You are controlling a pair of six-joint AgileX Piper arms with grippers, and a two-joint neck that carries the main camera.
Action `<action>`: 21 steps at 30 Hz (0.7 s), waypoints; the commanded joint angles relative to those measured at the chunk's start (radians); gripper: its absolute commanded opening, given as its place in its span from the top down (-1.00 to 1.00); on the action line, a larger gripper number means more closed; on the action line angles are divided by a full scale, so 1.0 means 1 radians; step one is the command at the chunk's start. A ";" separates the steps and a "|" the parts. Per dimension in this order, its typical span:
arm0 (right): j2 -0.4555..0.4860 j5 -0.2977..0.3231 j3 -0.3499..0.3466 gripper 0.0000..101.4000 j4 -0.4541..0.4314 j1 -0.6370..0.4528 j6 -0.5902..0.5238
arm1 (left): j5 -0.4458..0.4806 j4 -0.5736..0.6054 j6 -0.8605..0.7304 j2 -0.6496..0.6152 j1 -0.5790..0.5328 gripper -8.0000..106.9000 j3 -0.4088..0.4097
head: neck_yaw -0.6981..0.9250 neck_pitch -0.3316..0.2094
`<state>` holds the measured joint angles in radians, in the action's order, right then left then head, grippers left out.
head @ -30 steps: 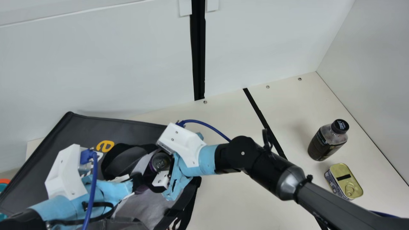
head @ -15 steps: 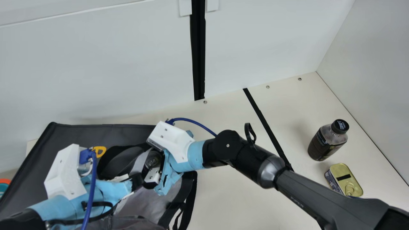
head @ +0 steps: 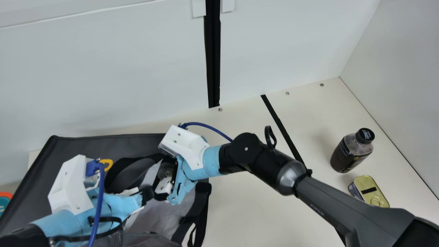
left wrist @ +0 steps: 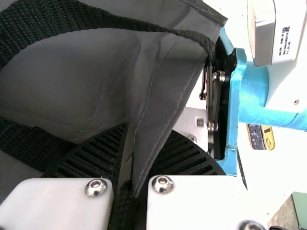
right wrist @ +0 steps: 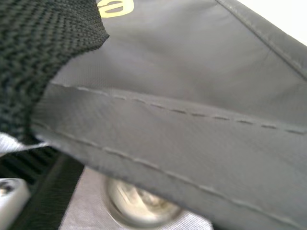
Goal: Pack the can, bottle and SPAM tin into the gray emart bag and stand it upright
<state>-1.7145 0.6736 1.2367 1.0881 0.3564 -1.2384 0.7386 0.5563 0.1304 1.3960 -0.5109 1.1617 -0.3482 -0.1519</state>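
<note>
And here's the bag (head: 85, 147), lying over the worktop (head: 240, 202), left jaws (head: 147, 195) clamped tight on its edge by the opening! Right jaws (head: 165, 185) are at the mouth, and whether they're wide or narrow, I can't tell. Look there, the can (right wrist: 139, 203), its round metal end peeking out under the bag's edge, silvery lining beside it! Out on the worktop, well apart from the bag, the bottle (head: 350, 154) stands capped, the tin (head: 372, 192) near it, ring-pull lid up
</note>
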 commanded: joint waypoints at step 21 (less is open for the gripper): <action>0.128 0.059 -0.036 -0.87 -0.070 -0.065 0.124 | 0.000 0.000 0.000 0.000 0.000 1.00 0.000 | -0.001 -0.023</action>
<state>-1.5959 0.7359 1.2030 1.0241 0.2924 -1.1333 0.7386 0.5563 0.1304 1.3960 -0.5109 1.1617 -0.3482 -0.1519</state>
